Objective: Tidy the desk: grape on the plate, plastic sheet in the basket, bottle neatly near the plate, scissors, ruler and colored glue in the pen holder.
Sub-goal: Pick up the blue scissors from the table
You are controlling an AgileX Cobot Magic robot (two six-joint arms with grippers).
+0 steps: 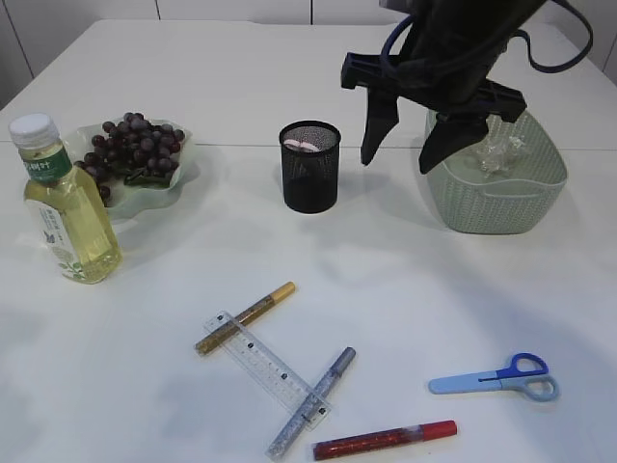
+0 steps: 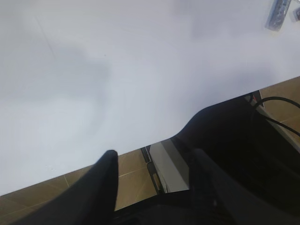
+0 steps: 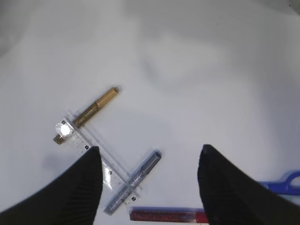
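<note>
Exterior view showed the right gripper [image 1: 410, 149] hanging with its fingers spread and empty just over the basket [image 1: 501, 207], which sat near the far right edge of the table [image 1: 405, 280] with the crumpled plastic sheet [image 1: 496, 149] inside. Grapes [image 1: 130, 145] lay on the plate [image 1: 183, 178] at the far left, the bottle [image 1: 63, 207] just beside it. The pen holder [image 1: 309, 166] stood mid-table. Ruler [image 1: 268, 371], three glue pens and scissors [image 1: 496, 376] lay along the near edge, well apart from the gripper; a clean pick would need no lift clear of the basket rim first.

Left wrist view showed the left gripper [image 2: 152, 176] parted, holding nothing, past the table's near edge.

Right wrist view showed spread, empty fingers above the ruler [image 3: 96, 157], the pens and the scissors [image 3: 283, 180].
</note>
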